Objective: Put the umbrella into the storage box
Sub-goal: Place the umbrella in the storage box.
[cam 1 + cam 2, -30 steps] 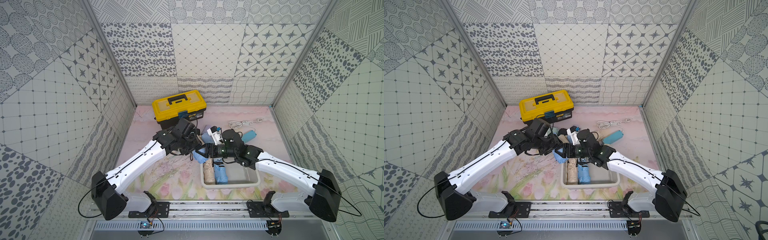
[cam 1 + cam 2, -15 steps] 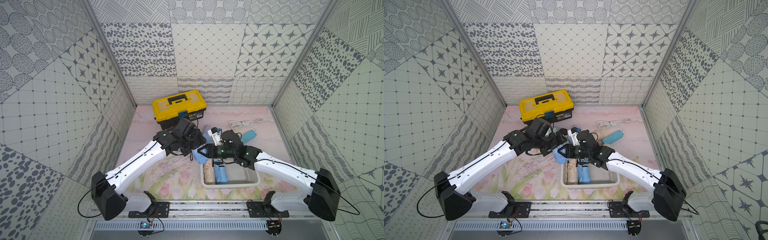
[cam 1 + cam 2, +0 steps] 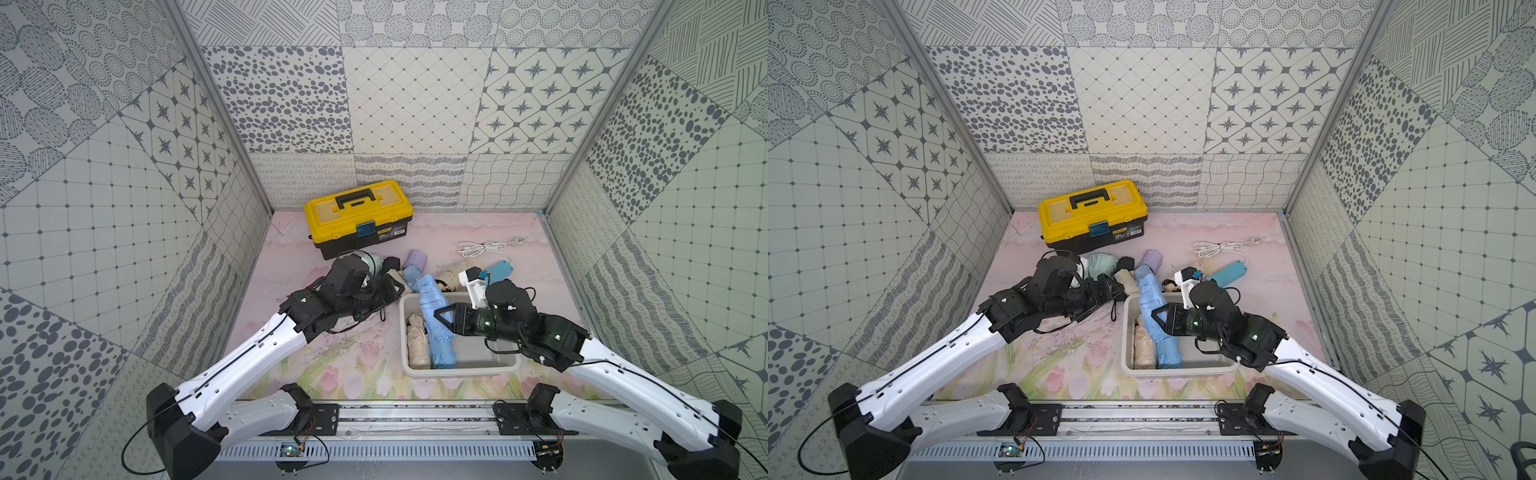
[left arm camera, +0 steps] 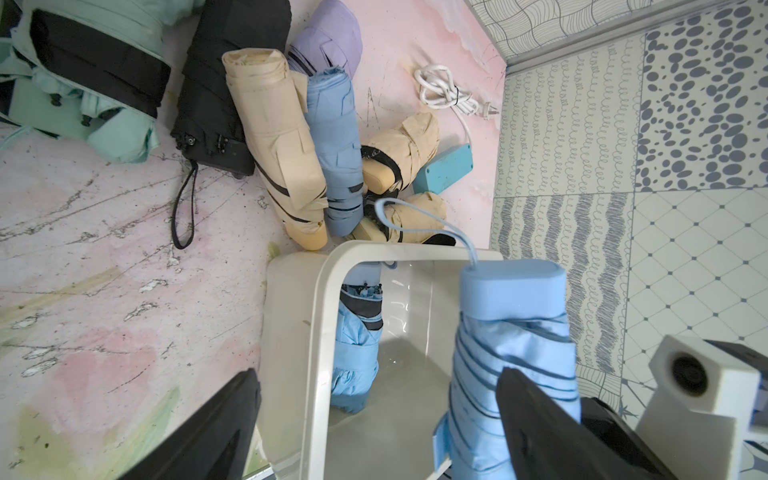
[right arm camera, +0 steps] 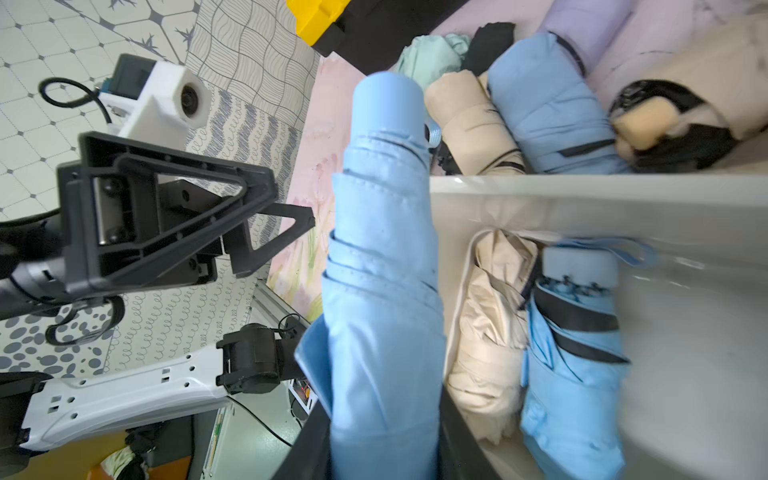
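Note:
My right gripper [image 3: 441, 320] [image 5: 382, 457] is shut on a folded light blue umbrella [image 3: 430, 296] [image 5: 384, 257], which hangs over the back left corner of the white storage box [image 3: 461, 371] [image 3: 1179, 369]. Its handle end sticks out past the rim. Inside the box lie a beige umbrella [image 3: 417, 343] and another blue one [image 5: 573, 353], side by side along the left wall. Just left of the box, my left gripper [image 3: 392, 287] [image 4: 374, 436] stands open, holding nothing. In the left wrist view the held umbrella [image 4: 511, 332] sits beside one of the left gripper's fingers.
Several more folded umbrellas are piled behind the box, among them purple [image 3: 417, 262], blue [image 4: 334, 137], beige [image 4: 276, 137], black [image 4: 224, 91] and mint [image 3: 1100, 266]. A yellow toolbox [image 3: 359, 220] stands at the back. A white cable [image 3: 484, 248] and a teal case [image 3: 498, 268] lie back right.
My right gripper has shut on the light blue umbrella. My left gripper has opened off it and drawn slightly back to the left.

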Robot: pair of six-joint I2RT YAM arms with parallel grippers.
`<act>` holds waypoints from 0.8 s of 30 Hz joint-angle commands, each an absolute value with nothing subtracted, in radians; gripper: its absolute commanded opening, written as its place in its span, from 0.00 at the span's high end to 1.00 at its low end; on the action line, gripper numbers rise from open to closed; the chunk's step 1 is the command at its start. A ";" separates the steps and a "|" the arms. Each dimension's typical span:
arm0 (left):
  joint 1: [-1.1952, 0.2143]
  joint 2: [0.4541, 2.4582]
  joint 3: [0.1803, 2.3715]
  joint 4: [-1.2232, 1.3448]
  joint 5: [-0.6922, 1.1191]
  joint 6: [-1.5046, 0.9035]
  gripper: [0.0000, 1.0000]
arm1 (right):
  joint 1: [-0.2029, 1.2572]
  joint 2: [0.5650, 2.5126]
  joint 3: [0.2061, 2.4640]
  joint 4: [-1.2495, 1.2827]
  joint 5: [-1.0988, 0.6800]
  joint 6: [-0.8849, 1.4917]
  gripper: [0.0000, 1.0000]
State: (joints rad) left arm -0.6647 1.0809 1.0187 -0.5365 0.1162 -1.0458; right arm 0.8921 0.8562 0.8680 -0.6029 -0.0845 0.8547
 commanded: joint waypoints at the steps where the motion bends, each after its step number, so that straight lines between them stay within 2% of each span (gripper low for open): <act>1: -0.658 1.045 0.992 -0.547 0.192 -0.978 0.10 | 0.902 0.804 0.881 -0.850 0.015 0.834 0.71; 6: -0.657 1.069 0.942 -0.535 0.274 -1.031 0.16 | 0.913 0.752 0.857 -0.984 0.049 0.847 0.71; 12: -0.667 1.124 0.896 -0.455 0.338 -1.074 0.12 | 0.914 0.788 0.790 -0.910 0.087 0.840 0.71; 24: -0.712 1.225 0.845 -0.324 0.369 -1.160 0.33 | 0.920 0.961 0.717 -0.722 0.151 0.813 0.72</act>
State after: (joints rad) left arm -0.6983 1.2034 0.8604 -0.4217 0.3267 -1.1076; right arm 0.9154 0.9524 0.7292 -0.8570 0.1173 0.8337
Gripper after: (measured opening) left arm 0.683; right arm 0.319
